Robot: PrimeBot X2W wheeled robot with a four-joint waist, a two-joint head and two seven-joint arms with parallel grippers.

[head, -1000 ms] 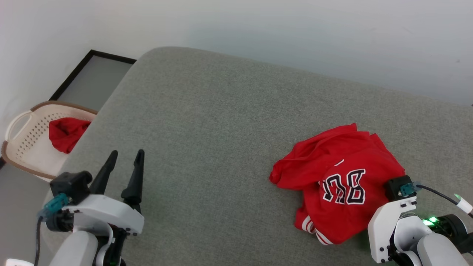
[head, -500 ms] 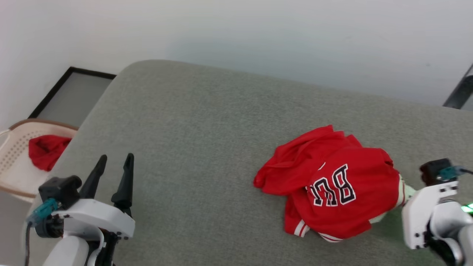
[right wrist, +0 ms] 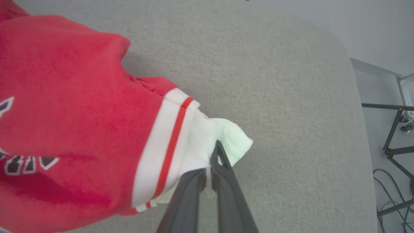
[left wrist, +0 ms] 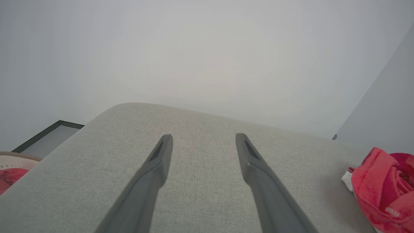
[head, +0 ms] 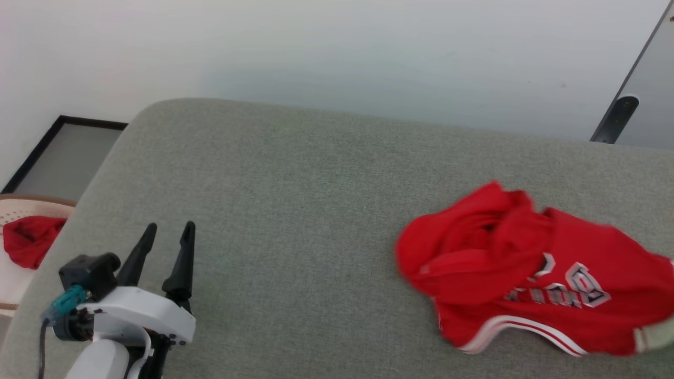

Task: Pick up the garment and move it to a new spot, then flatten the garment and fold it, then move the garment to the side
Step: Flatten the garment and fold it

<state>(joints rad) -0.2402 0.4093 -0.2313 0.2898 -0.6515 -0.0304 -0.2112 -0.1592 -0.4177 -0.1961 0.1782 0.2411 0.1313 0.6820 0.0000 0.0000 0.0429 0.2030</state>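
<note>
The garment (head: 532,284) is a red jersey with black white-outlined numerals and striped trim, bunched on the grey cushion (head: 295,210) at the right of the head view. In the right wrist view my right gripper (right wrist: 216,152) is shut on the garment's (right wrist: 74,106) white sleeve, the cloth pinched between both dark fingers and pulled taut. My left gripper (head: 166,234) stands open over the cushion at the lower left, nothing between its fingers (left wrist: 158,165). The garment (left wrist: 385,187) lies off to the left wrist view's right edge.
A beige perforated basket (head: 21,210) holding a bunched red cloth (head: 29,245) stands off the cushion's left edge. A white wall runs behind. A dark metal frame (right wrist: 393,136) stands on the floor past the cushion's end. A dark-framed panel (head: 58,158) lies at the left.
My right gripper has closed on the garment's white sleeve and drawn it rightward, stretching the bunched cloth out. The head camera has swung right. The left gripper stays open in place.
</note>
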